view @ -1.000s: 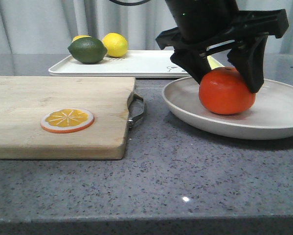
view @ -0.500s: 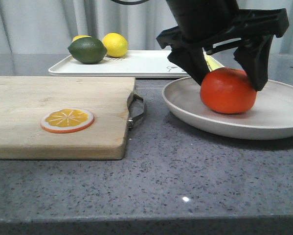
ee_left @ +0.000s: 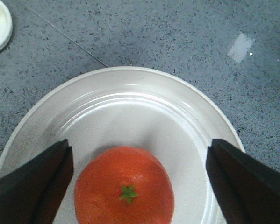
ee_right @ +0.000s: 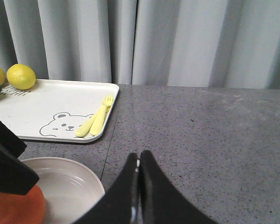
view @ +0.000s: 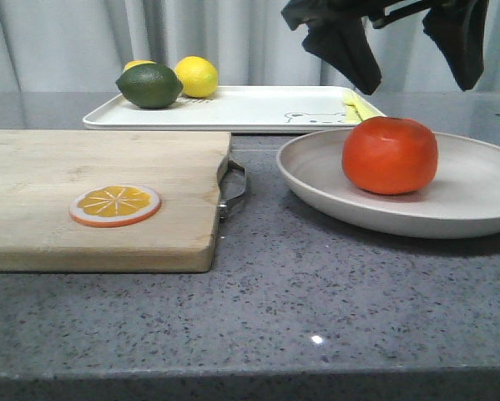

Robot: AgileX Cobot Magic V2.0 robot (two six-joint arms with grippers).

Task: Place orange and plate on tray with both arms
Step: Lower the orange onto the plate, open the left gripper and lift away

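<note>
Orange on the plate, left gripper spread wide above it, holding nothing.

I see the orange (view: 390, 155) resting in the plate (view: 475, 180) at right of the front view, the tray (view: 233, 109) behind. It looks glossy, firm, likely to roll; I'd grip across its widest part. The left gripper (view: 412, 46) hangs overhead; the right gripper (ee_right: 139, 186) is pinched closed, empty.
</note>
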